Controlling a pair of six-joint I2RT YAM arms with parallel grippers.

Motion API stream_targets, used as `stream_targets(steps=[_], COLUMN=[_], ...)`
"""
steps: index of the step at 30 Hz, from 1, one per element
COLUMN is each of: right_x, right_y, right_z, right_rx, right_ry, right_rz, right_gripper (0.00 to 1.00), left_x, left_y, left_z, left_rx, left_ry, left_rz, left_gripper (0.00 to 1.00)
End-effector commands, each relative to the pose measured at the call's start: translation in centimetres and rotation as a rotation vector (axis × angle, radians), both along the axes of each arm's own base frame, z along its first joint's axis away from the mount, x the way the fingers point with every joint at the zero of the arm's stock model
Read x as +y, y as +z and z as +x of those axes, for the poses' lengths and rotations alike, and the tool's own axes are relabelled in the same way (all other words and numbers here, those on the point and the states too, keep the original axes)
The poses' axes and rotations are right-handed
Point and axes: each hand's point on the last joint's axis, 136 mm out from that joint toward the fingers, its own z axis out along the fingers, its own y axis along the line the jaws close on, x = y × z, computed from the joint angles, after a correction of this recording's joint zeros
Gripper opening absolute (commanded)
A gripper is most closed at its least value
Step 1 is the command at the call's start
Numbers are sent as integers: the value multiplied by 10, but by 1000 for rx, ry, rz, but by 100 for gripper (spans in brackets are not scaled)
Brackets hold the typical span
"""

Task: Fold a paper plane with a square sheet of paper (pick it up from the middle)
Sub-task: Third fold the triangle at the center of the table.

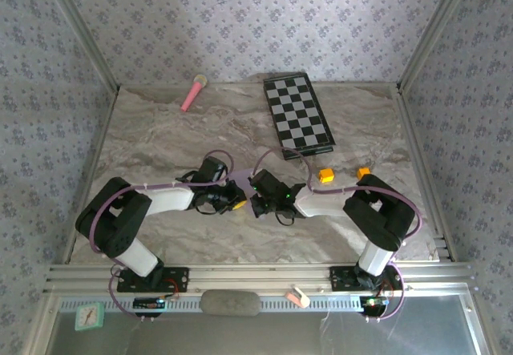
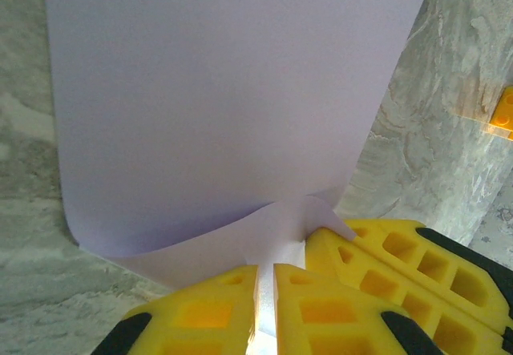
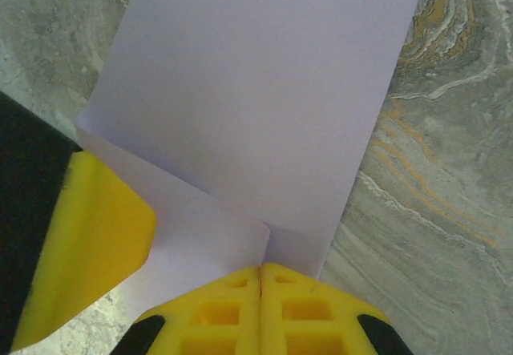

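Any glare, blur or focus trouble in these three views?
Top external: soft even light, slightly hazy. Left wrist: the paper evenly lit, the near yellow fingers soft, a bright streak between them. Right wrist: paper and marbled table crisp, no glare.

The left gripper (image 2: 265, 283) and right gripper (image 3: 261, 279) meet tip to tip, each barring the other's way forward. The right one pinches the thin pale lilac sheet of paper (image 2: 216, 106), which spreads ahead of their fingers over the grey marbled table (image 3: 433, 179). Behind the right gripper, beside its forearm, sit a small orange-yellow block (image 1: 325, 175) and a second orange-yellow block (image 1: 363, 172). The black-and-white checkered board (image 1: 298, 114) lies beyond them. The tabletop behind the left gripper is bare but for a pink microphone near the back wall.
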Motion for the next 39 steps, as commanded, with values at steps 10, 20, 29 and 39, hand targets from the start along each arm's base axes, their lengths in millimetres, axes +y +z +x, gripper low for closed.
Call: stream_targets(steps=[10, 20, 29, 39], right_x=[-8, -3, 4, -12], right_y=[-8, 1, 27, 58], right_z=[0, 2, 6, 6], right_rx=[34, 43, 34, 63], right_ry=[-25, -18, -20, -82], right_rz=[-39, -7, 56, 151], right_gripper=[0, 0, 9, 30], left_x=[2, 5, 6, 7], left_y=[-10, -14, -19, -20], left_z=[0, -1, -2, -2], left_rx=[10, 30, 52, 66], left_ry=[-5, 1, 7, 14], left_rz=[41, 67, 83, 91], left_gripper=[13, 13, 12, 12])
